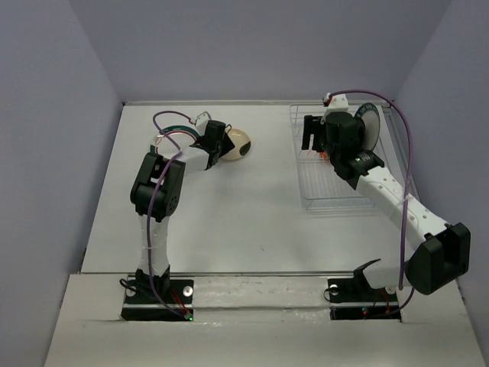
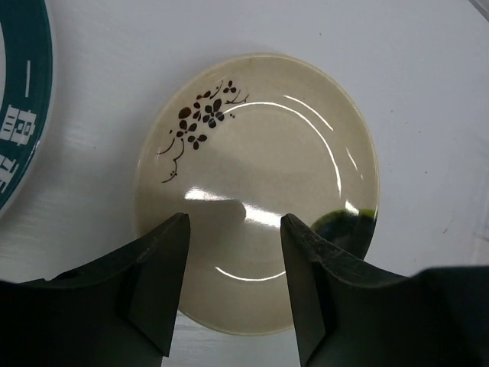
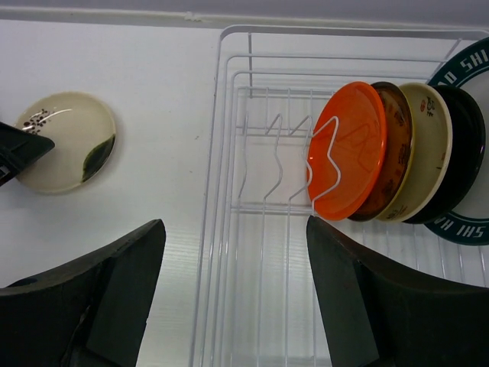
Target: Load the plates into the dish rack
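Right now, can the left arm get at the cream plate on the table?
Probably yes: the left gripper hangs open right above the cream plate, nothing lies between, and the teal-rimmed plate sits clear to one side.

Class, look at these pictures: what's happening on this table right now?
The left end effector, open, hovers over a cream flower-painted plate lying on the table, beside a teal-rimmed plate. The right end effector, open and empty, hangs above the wire dish rack, where five plates already stand upright.
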Robot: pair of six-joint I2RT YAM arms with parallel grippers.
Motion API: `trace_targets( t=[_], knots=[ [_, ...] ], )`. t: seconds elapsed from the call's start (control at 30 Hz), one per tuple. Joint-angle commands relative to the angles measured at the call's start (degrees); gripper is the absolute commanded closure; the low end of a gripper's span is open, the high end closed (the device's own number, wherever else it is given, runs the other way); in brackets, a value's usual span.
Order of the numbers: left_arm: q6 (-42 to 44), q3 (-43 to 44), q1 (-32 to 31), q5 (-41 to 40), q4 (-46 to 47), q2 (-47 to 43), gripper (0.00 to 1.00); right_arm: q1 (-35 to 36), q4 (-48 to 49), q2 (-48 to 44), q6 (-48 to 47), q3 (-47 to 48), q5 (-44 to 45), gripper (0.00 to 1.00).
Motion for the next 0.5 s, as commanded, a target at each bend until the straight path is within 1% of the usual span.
trace_targets(
  t=[0.0,0.03,0.17,0.23,0.33,0.47],
  knots=[
    [0.03,-1.51,0.55,-4.27,1.51,-2.39,0.39,0.38,3.15,-1.78,0.38,0.35,-1.11,0.2],
    [-0.06,-1.95,0.47,-4.88,1.94,-2.56,0.39,0.38,3.24,-1.52,0.38,0.35,-1.2,0.2],
    [0.73,-4.32,0.47,-3.75,4.14,-4.93,0.31,0.91,3.59,-0.9,0.47,0.17,-1.46,0.2],
    [1.08,-5.2,0.55,-3.4,5.45,-6.25,0.29,0.91,3.68,-0.81,0.47,0.09,-1.64,0.2],
    [1.7,-7.22,0.47,-3.92,6.6,-10.63,0.29,0.91,4.03,-0.99,0.56,-0.18,-1.55,0.2],
    [1.79,-12.4,0.55,-6.46,10.2,-14.77,0.29,0.91,4.3,-0.99,0.56,-0.44,-1.82,0.2]
  ],
)
